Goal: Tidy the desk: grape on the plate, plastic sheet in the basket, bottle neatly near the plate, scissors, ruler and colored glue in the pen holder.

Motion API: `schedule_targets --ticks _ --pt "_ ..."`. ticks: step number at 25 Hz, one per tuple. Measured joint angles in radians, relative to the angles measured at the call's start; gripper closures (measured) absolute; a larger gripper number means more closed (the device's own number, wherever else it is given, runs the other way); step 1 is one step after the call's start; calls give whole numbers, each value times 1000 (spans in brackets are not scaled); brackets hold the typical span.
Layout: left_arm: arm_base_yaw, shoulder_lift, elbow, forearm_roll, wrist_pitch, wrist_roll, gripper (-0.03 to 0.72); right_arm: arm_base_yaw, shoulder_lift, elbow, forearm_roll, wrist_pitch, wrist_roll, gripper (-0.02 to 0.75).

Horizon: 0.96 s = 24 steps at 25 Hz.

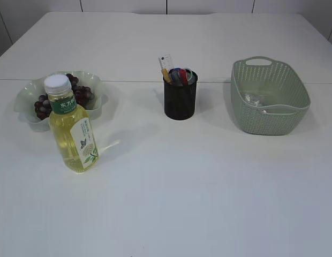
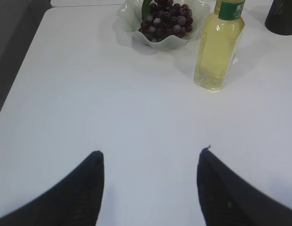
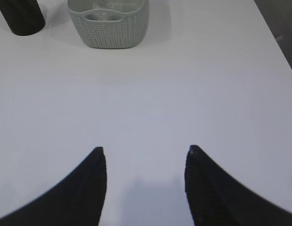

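Exterior view: white surface (image 1: 209,203). Landmark is the black mesh pen holder (image 1: 180,100), standing upright mid-surface. Ruler (image 1: 165,66), scissors (image 1: 179,75) and what looks like a colored glue stick (image 1: 167,75) stick up out of it. Well to the left of the pen holder, a pale green wavy plate (image 1: 99,87) carries the grape bunch (image 1: 80,94). The bottle (image 1: 72,126) of yellow liquid stands upright in front of the plate, just beside it, white cap on. To the right of the pen holder, apart from it, sits the green woven basket (image 1: 270,99); a clear plastic sheet (image 1: 255,100) lies inside. No arm shows here.

Left wrist view: left end effector (image 2: 150,188) hangs over bare surface, fingers spread apart, nothing between them. Plate with grapes and bottle beyond; pen holder at the top right corner.

Right wrist view: right end effector (image 3: 145,186) likewise apart and empty over bare surface. Basket just right of the pen holder, at the top edge.
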Motion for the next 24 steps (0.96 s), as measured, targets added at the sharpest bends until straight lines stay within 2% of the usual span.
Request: schedule_targets --ticks 24 --pt "0 0 0 0 0 0 253 -2 0 0 0 -4 -2 309"
